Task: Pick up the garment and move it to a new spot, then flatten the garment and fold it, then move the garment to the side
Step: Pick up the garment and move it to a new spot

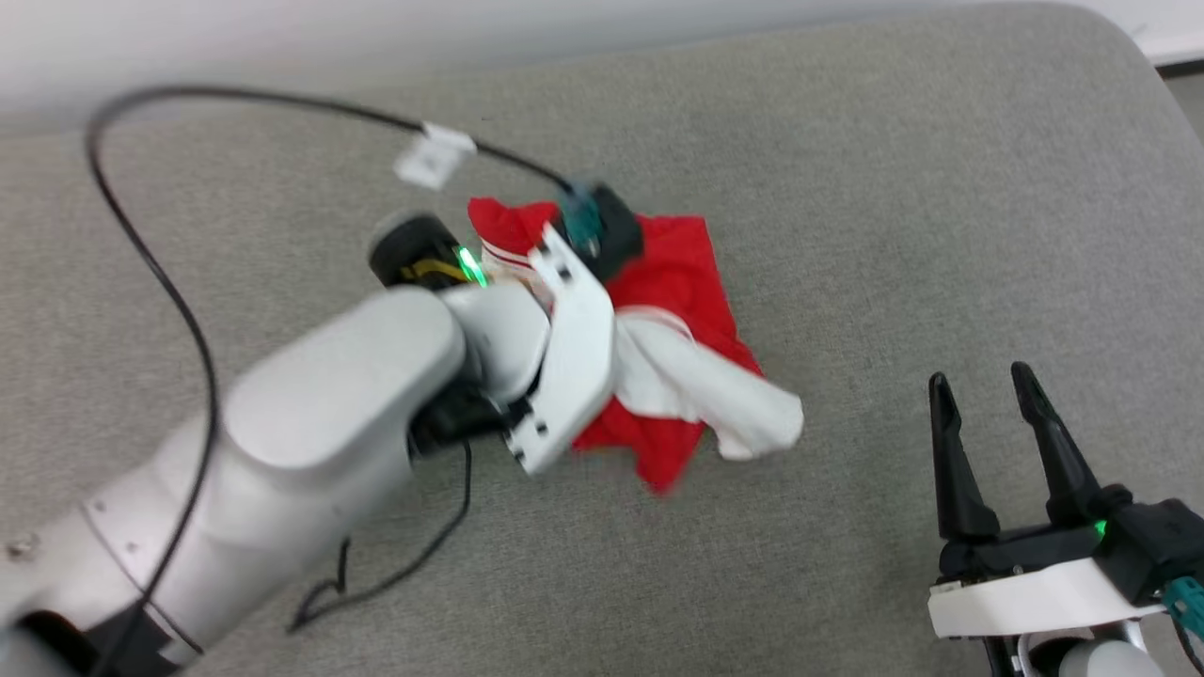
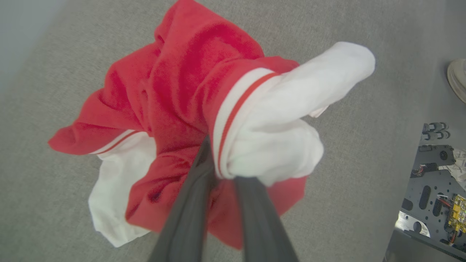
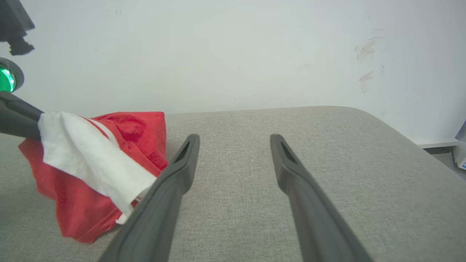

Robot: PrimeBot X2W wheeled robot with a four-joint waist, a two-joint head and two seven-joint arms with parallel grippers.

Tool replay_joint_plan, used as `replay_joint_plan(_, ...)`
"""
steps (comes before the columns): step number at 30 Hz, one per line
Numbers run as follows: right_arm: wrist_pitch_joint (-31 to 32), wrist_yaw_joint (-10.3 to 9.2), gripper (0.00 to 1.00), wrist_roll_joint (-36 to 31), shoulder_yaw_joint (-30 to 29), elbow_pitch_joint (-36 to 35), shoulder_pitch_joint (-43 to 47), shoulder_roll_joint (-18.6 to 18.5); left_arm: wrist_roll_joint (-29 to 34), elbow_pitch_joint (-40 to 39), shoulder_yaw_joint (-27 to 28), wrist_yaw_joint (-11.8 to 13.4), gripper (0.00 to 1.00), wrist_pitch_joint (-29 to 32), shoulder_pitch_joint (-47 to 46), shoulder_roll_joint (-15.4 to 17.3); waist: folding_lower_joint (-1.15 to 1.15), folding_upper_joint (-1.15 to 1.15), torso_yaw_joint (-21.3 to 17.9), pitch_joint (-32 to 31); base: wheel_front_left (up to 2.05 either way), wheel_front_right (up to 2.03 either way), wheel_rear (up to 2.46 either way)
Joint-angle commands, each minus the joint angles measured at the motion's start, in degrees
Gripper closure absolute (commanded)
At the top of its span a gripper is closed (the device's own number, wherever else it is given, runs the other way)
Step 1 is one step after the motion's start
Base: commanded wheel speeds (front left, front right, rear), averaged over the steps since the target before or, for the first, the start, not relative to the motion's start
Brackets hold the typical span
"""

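The garment [image 1: 682, 282], a red jersey T-shirt with white sleeves and red-and-white striped seams, is bunched up over the grey cushioned surface [image 1: 894, 188]. My left gripper [image 2: 222, 171] is shut on a fold where a white sleeve meets the red cloth. The rest of the garment [image 2: 189, 83] hangs off its fingers. In the head view the left wrist covers those fingers. Whether the lowest folds touch the surface I cannot tell. My right gripper [image 1: 983, 385] stands open and empty at the lower right, apart from the garment [image 3: 134, 131]. In its own view the right gripper [image 3: 235, 140] points toward the wall.
A black cable [image 1: 169, 282] loops from the left arm over the surface. A white wall [image 3: 233, 54] stands behind, and the surface rounds off at the far right [image 1: 1138, 75]. The left wrist view shows a dark robot base [image 2: 429, 189] and a shoe [image 2: 457, 80].
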Motion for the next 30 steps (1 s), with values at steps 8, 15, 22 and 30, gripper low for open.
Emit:
replay_joint_plan(8, -0.1, -0.02, 0.00, 0.2, -0.2, -0.1, -1.9, 0.2, 0.1, 5.1, -8.1, 0.0, 1.00, -3.1, 6.4, -1.7, 0.00, 0.00, -1.7, 3.2, 0.00, 0.00, 0.00)
replay_joint_plan(15, -0.1, -0.02, 0.00, -0.8, -0.5, 0.5, -0.1, 0.2, 3.8, 4.6, -7.9, 0.1, 0.00, -16.1, 3.2, -2.5, 0.00, 0.00, 0.7, -0.3, 0.00, 0.00, 0.00)
replay_joint_plan(22, -0.1, -0.03, 0.00, -1.5, -1.0, 0.7, 2.8, 0.1, 9.7, 1.0, -6.1, 2.7, 0.00, -29.7, 3.9, -1.5, 0.00, 0.00, 4.9, -5.7, 0.00, 0.00, 0.00)
replay_joint_plan(30, -0.1, -0.02, 0.00, -2.4, -1.3, 0.7, 5.4, 0.1, 12.2, -7.9, -3.1, 12.5, 0.00, -38.1, 10.2, 2.7, 0.00, 0.00, 9.5, -9.8, 0.00, 0.00, 0.00)
